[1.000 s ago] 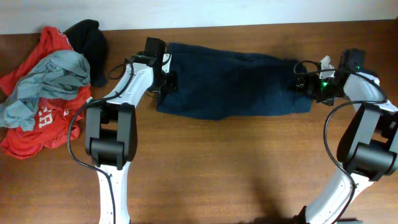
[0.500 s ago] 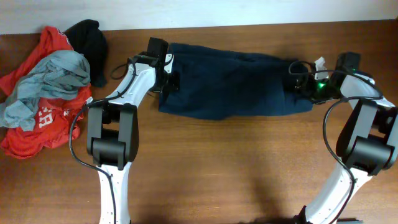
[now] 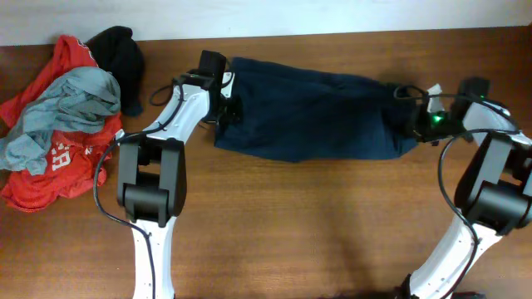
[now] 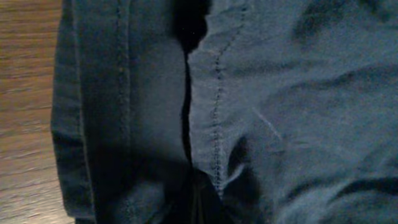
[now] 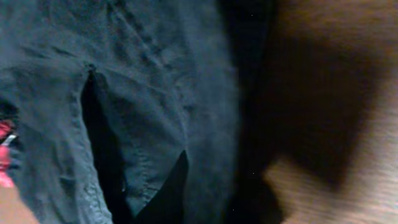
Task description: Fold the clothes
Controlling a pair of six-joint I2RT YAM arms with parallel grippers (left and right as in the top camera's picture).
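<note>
Two sets of fingers sit at the ends of the dark blue clothes. The clothes lie stretched out as a long strip across the upper middle of the brown worktop.

The left fingers are at the strip's left end and are squeezed tight. Seen from the left wrist, the clothes fill almost the whole view. Two stitched edges meet at a dark slit, and the folds bunch toward the bottom middle, so the cloth is pinched there. A bit of worktop shows at the far left.

The right fingers are at the strip's right end and are squeezed tight too. The right wrist view is dark and blurry. It shows the clothes on the left and bare worktop on the right, and the fingers seem to grip the cloth's edge.

A messy pile sits well apart, in the upper left corner. A red garment with white letters lies at the bottom, a grey garment is draped on top, and a black garment sits just beside them.
</note>
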